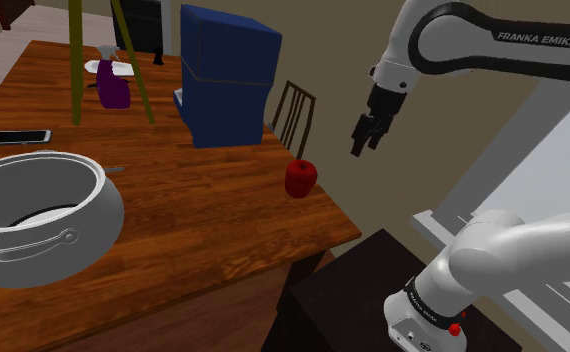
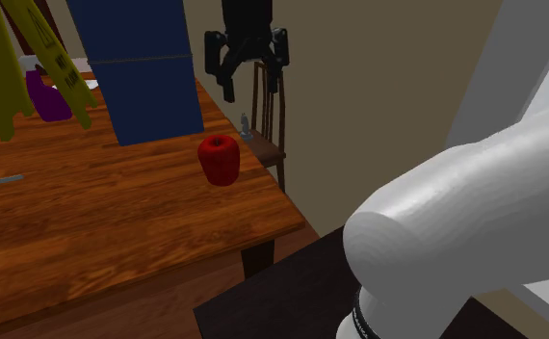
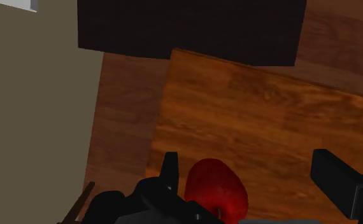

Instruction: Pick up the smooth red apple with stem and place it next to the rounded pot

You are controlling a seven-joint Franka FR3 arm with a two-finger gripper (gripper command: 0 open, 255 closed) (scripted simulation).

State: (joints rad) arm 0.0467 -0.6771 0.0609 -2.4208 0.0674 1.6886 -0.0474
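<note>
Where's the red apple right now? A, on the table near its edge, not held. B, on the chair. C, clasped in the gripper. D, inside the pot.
A: the red apple sits on the wooden table near its edge, the open gripper hanging apart from it.

table [image 1: 203,230]: wood | chair [image 1: 295,115]: at table edge | wall [image 2: 379,87]: beige

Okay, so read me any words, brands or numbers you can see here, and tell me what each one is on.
"FRANKA EMIKA": dark letters on the white arm, seen in the shoulder view.
Dark markings on the yellow sign at the back of the table: too blurred to read.
No other text, number or label can be read.
</note>
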